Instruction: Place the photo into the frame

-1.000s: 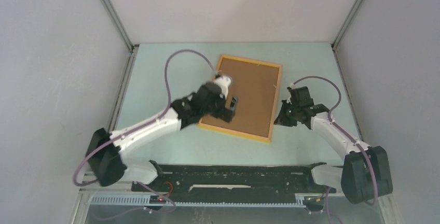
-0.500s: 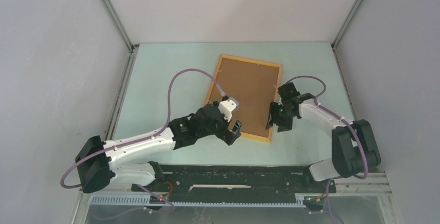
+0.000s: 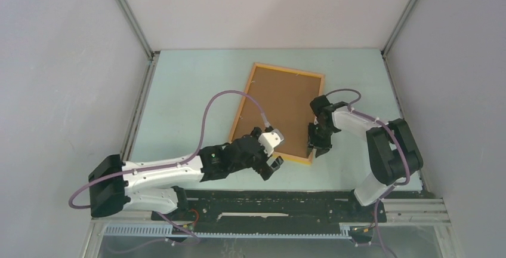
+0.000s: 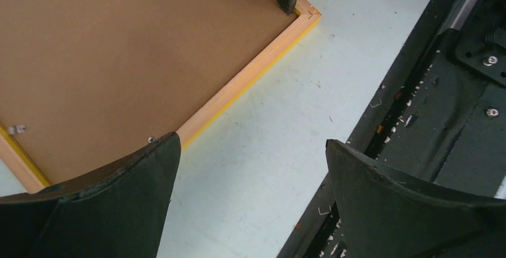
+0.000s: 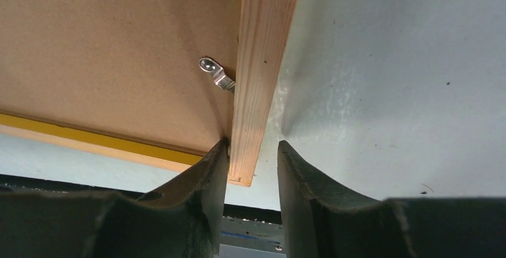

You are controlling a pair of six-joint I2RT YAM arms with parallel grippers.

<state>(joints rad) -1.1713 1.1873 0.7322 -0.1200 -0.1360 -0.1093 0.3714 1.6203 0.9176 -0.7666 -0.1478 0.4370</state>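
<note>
Right fingers (image 5: 191, 210) astride frame (image 5: 262, 61) rail (near corner) — gap outside.

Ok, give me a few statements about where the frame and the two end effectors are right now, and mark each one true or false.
1. The frame lies with its brown backing board facing up. True.
2. The left end effector is clamped on a frame rail. False: its jaws stand wide open and empty, over the table at the frame's near edge.
3. The right end effector has a finger on each side of the frame's right rail, near the near corner. True.
4. The photo lies on the table beside the frame. False: no photo shows in any view.
5. A small metal tab sits on the backing board next to the rail. True.
</note>
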